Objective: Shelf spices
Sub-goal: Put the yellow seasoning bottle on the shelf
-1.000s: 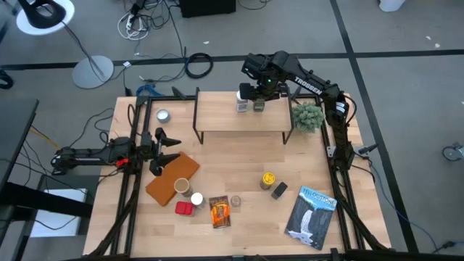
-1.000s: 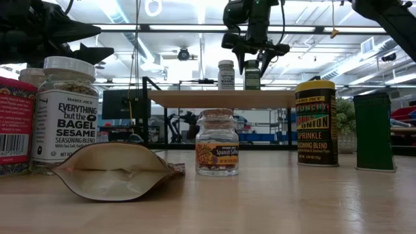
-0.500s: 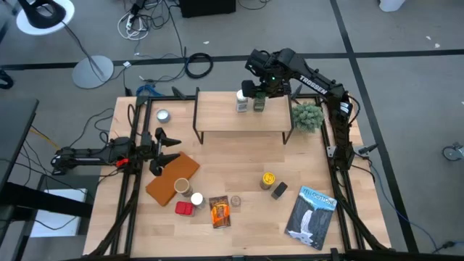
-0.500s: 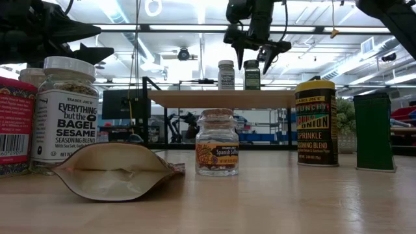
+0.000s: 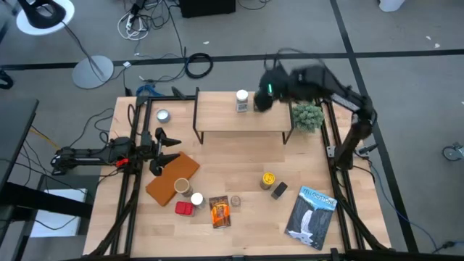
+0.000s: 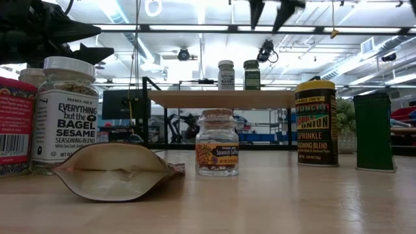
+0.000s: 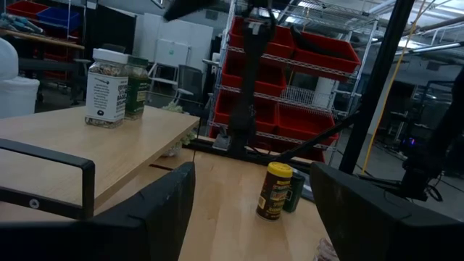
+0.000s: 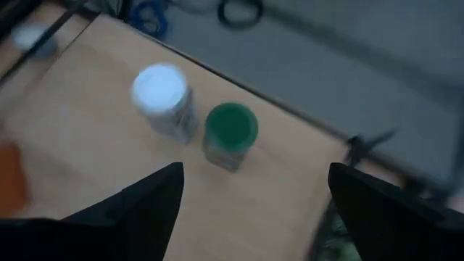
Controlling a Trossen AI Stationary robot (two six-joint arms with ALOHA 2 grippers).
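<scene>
The shelf (image 5: 239,119) stands at the table's far side. A white-lidded jar (image 8: 161,98) and a green-lidded jar (image 8: 230,130) stand upright on its top board, side by side. My right gripper (image 8: 250,217) hangs open high above them, touching nothing; its fingertips show at the low view's top (image 6: 271,8). The other spices stand on the table near its front: a yellow-lidded jar (image 5: 268,179), a dark box (image 5: 279,190), a tan cylinder (image 5: 181,186), a red tin (image 5: 184,209) and an orange packet (image 5: 220,210). My left gripper (image 5: 170,148) waits open at the left edge.
A flat brown slab (image 5: 170,177) lies at the left. A small silver tin (image 5: 162,115) sits at the far left, a green plant (image 5: 308,116) right of the shelf, and a book (image 5: 312,216) at the near right. The shelf's left half is bare board.
My right gripper, which stood close over the green-lidded jar's lid, has risen well above the shelf, drifted a little toward the table's right edge and rolled at the wrist. Both jars have stayed upright in place on the shelf.
</scene>
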